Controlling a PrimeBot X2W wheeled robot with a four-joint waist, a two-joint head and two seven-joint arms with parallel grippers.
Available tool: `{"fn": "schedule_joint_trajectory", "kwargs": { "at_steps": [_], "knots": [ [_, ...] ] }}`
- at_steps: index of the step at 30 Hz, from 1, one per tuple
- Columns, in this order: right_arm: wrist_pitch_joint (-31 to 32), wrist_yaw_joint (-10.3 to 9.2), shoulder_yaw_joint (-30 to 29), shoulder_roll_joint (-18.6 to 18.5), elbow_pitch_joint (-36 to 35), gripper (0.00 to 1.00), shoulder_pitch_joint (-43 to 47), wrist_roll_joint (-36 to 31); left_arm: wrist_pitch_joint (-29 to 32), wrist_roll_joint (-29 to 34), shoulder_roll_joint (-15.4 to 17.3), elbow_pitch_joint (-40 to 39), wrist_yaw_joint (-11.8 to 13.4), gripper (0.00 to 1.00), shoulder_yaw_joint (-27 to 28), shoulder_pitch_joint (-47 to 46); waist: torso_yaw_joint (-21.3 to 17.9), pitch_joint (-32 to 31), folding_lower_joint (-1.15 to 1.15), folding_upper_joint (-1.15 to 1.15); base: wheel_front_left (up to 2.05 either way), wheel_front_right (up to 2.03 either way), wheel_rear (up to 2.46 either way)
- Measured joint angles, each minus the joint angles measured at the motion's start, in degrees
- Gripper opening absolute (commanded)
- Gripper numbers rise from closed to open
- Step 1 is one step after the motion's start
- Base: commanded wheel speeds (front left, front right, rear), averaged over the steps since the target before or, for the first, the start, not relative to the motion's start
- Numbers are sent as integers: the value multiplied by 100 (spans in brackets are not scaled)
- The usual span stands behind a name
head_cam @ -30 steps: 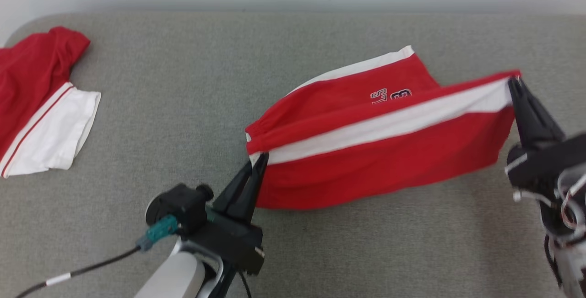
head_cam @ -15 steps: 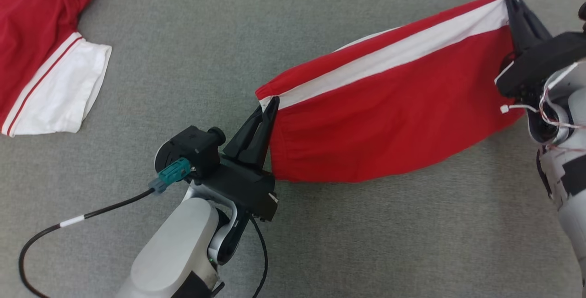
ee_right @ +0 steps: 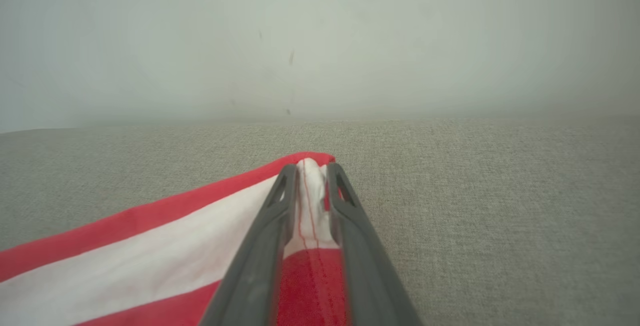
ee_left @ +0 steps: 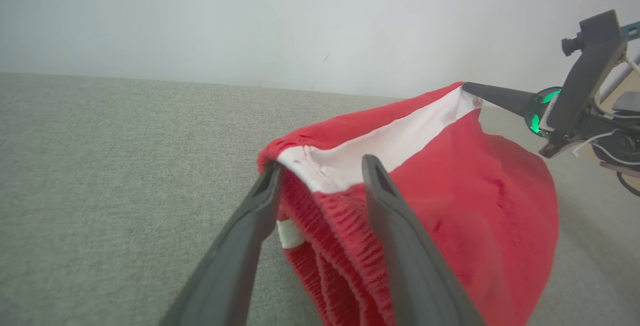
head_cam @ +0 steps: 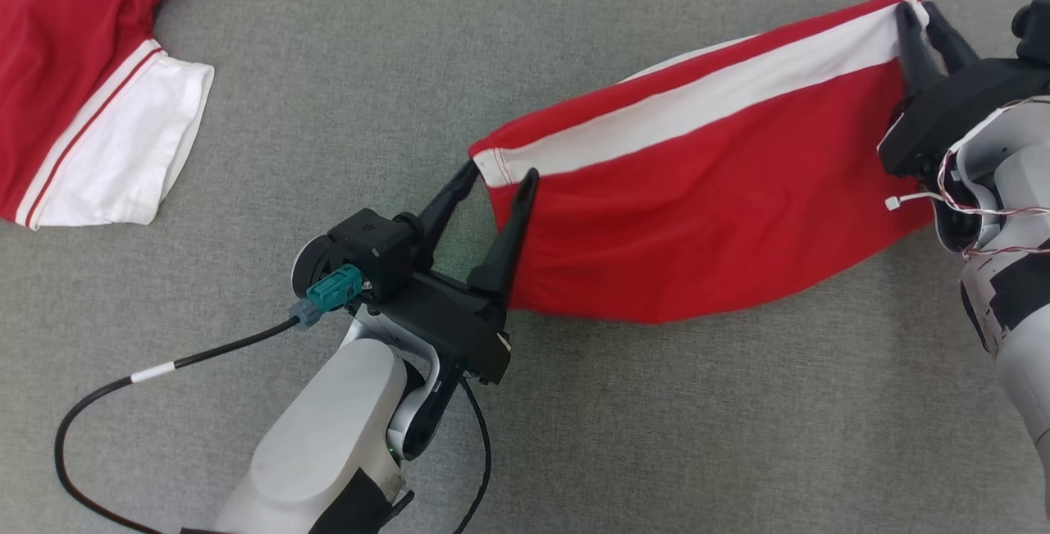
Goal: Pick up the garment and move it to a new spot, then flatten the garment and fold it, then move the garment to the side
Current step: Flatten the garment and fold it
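The left gripper (head_cam: pixel 502 171) was spread around the waistband corner of the limp, light red-and-white fabric shorts (head_cam: pixel 697 214), stretched over the grey cloth surface (head_cam: pixel 369 66); corners were judged best for holding. The right gripper (head_cam: pixel 917 11) was barely parted at the hem corner, its grip untellable

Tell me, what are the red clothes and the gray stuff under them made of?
The red garment looks like soft knit cloth, maybe cotton: matte, it sags and wrinkles, with a gathered band and stitched hem. The gray surface looks like woven fabric: matte, with a fine speckled weave.
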Motion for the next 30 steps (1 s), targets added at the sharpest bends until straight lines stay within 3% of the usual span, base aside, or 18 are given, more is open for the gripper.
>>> {"fn": "schedule_joint_trajectory", "kwargs": {
  "at_steps": [13, 16, 30],
  "knots": [
    [-296, 0, 668, -304, 118, 100, 435, 549, 0, 387, -32, 31, 3, 100, 337, 556, -123, -570, -1, -1, 0, 0, 0],
    [-328, 0, 792, -401, 113, 100, 647, 669, 0, 560, 3, -191, 101, 100, 523, 800, -126, -715, -1, -1, 0, 0, 0],
    [11, 0, 1218, -563, 324, 100, 1018, 1062, -1, 1656, 42, -1880, 500, 100, 2203, 2148, 94, -868, -1, -1, 0, 0, 0]
  ]
}}
